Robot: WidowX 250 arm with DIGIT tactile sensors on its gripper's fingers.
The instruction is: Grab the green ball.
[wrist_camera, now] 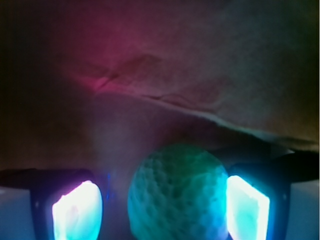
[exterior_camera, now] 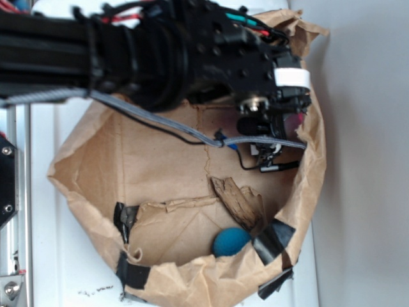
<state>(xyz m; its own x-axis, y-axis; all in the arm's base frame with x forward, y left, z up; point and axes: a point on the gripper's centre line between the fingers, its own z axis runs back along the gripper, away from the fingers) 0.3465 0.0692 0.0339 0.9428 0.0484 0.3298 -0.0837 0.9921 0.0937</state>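
While the end effector [wrist_camera: 162,207] is lowered into the paper bag [exterior_camera: 160,173], the green ball [wrist_camera: 175,192] is seen between its spread fingers [wrist_camera: 77,210] — right pad near, left apart — placed for closing. A teal ball [exterior_camera: 229,242] is left aside.

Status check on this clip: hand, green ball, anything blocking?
Hand open, pads either side of green ball. Right pad at the ball, left pad apart; not gripped yet. Brown paper wall close behind. Teal-blue ball far off, no obstruction.
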